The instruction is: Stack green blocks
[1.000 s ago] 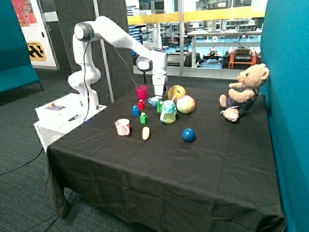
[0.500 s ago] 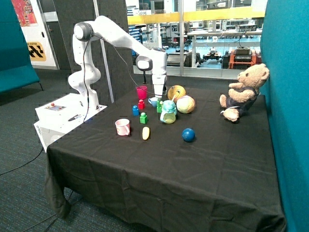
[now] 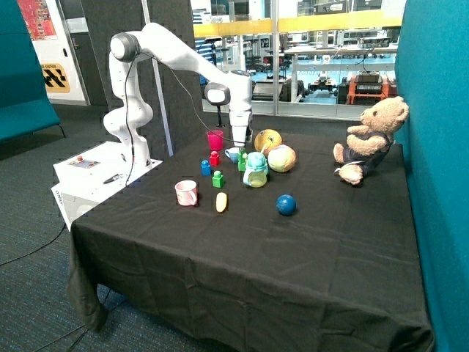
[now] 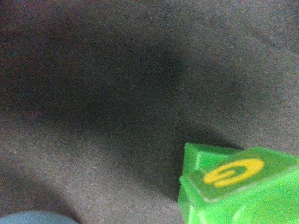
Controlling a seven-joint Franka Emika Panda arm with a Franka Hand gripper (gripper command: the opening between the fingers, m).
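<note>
Three green blocks show in the outside view: one (image 3: 218, 179) stands alone on the black cloth beside the blue brick (image 3: 206, 168), the other (image 3: 242, 161) two sit stacked against the teal jar (image 3: 256, 170). My gripper (image 3: 236, 152) hangs just above that stack. In the wrist view a green block (image 4: 233, 186) with a yellow mark on its face lies close below the camera over the dark cloth, off to one side. The gripper itself does not show there.
A red brick (image 3: 214, 158), a pink cup (image 3: 186, 192), a yellow piece (image 3: 221, 202), a blue ball (image 3: 286, 204), a yellow ball (image 3: 268, 138) and a pale ball (image 3: 282, 158) crowd the area. A teddy bear (image 3: 370, 139) sits at the far side.
The arm has shifted very slightly up and toward the magenta cup. The blocks and other objects have stayed put.
</note>
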